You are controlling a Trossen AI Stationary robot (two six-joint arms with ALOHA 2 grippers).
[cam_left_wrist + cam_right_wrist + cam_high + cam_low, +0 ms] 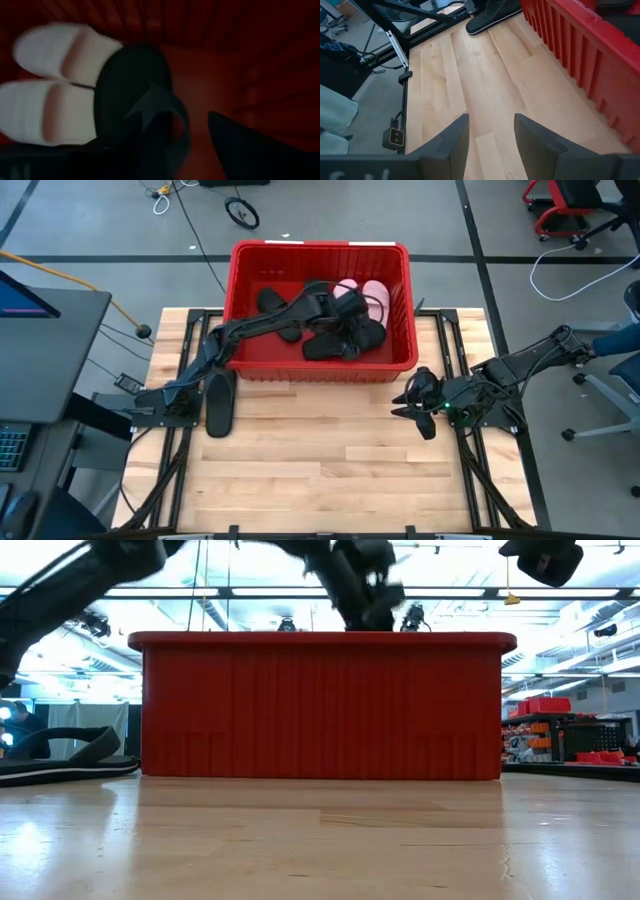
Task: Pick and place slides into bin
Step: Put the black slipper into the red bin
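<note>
ribbed red bin [320,365], matte black slides [335,340], maybe blurred

I see pink and black slides [345,320] piled in the red bin [320,365]; one black slide [219,404] lies flat on the table outside.

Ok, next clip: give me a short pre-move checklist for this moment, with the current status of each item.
1. Left pincer inside the red bin: ok, the arm reaches over the wall, above the slides already in there.
2. Left pincer's load released: cannot tell, a black slide lies just ahead of it beside the pale slides, but the grip is hidden.
3. Slides left outside the bin: not ok, one black slide lies on the table at the bin's left front corner.
4. Right pincer free: ok, open and empty above bare wood.
5. Right arm away from the bin: ok, parked at the table's right edge.
</note>
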